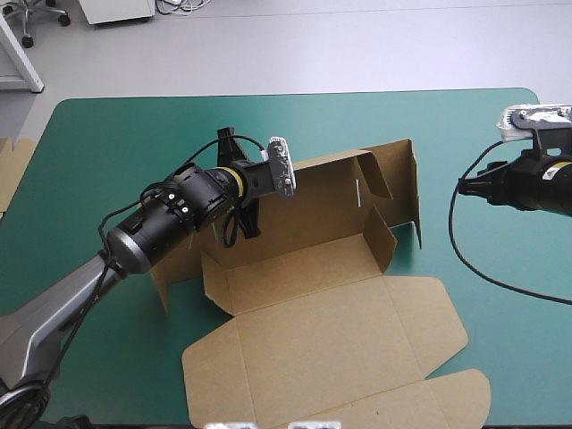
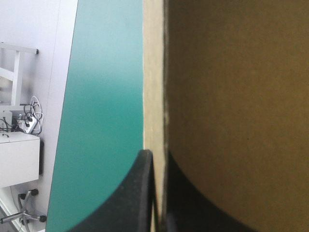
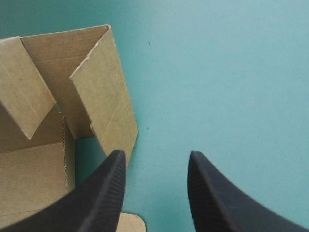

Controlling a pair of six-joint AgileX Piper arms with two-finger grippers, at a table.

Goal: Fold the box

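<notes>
Status: the brown cardboard box (image 1: 322, 313) sits mid-bench on the teal-green bench cover (image 1: 116, 134), part-formed. The far long wall is up and the end flaps at its right end are up too. The tray floor is flat, and the lid panel with its tuck flap lies flat toward the near edge.

The left hand (image 1: 237, 183) is on the left part of the far wall, with the arm reaching in over the box's left end. In my left wrist view the left hand (image 2: 158, 162) is all but closed. Its black fingers (image 2: 137, 198) pinch the wall's edge, one on each side, with the board sandwiched between. The box wall (image 2: 231, 96) fills the view on one side of the hand and the cover (image 2: 101, 96) the other.

The right hand (image 1: 472, 185) is off the box's right end, near the bench's right edge. The high view shows it apart from the board. In the right wrist view the right hand (image 3: 155, 159) is partly open and holding nothing, fingers (image 3: 96, 203) apart over bare cover (image 3: 217, 72). The box's right end (image 3: 29, 159) lies ahead and to one side, raised flaps toward the hand. One fingertip overlaps the nearest flap's corner there, and I can't tell contact from that view.

A strip of more brown board (image 1: 13, 170) shows at the bench's left edge.
</notes>
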